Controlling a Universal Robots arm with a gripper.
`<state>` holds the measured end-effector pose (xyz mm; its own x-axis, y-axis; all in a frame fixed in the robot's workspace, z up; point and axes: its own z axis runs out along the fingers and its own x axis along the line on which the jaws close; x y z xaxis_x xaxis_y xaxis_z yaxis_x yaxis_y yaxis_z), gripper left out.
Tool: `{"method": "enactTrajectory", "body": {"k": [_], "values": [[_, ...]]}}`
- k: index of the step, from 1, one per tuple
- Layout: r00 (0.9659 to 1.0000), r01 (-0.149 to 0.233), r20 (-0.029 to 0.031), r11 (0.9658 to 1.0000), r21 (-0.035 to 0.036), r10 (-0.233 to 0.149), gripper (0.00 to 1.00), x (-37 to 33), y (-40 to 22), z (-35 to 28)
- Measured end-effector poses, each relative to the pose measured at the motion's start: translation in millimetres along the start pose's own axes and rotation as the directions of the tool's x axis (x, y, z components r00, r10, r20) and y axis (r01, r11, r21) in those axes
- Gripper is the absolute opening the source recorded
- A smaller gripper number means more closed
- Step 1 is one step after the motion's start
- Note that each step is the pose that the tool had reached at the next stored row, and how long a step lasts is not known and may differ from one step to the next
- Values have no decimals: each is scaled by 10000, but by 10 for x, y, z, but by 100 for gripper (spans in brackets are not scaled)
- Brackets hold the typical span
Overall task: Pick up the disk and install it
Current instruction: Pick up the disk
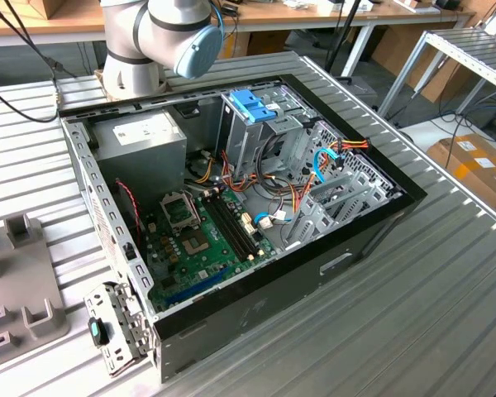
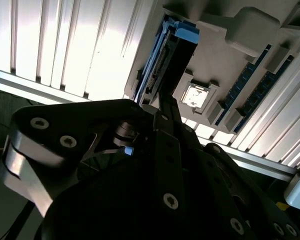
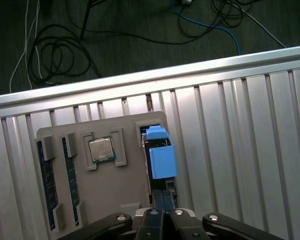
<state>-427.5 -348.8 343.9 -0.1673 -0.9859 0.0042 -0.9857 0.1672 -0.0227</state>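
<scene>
A grey moulded plastic tray [image 3: 115,185] lies on the ribbed aluminium bench [image 3: 230,140]. It carries slim blue memory sticks [image 3: 44,175], then a square silver processor chip [image 3: 101,150], then the disk [image 3: 162,160]. The disk stands on edge in the tray's outer slot, a thin dark body with bright blue plastic rails. The black tool [image 3: 163,200] hovers at the disk's end, its fingers pressed together, gripping nothing.

The arm [image 1: 167,31] stands in the upper left of the exterior view, a silver-grey joint stack with a pale blue end cap [image 1: 200,45]. In the first wrist view the black gripper [image 3: 163,193] points straight away from the camera. Its two slim fingers [image 3: 158,201] are drawn together, and the linkages [image 3: 117,220] splay wide behind them.
</scene>
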Motion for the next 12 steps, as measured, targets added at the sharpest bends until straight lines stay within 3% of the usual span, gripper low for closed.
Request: {"method": "enactTrajectory", "body": {"k": [2, 5, 7, 8, 12], "values": [[10000, 0, 0, 10000, -1, 0, 17, 0, 0, 0], [10000, 0, 0, 10000, 0, 0, 47, 0, 0, 1], [10000, 0, 0, 10000, 0, 0, 47, 0, 0, 1], [10000, 0, 0, 10000, 0, 0, 54, 0, 0, 1], [10000, 0, 3, 10000, 3, 0, 54, 0, 0, 9]]}}
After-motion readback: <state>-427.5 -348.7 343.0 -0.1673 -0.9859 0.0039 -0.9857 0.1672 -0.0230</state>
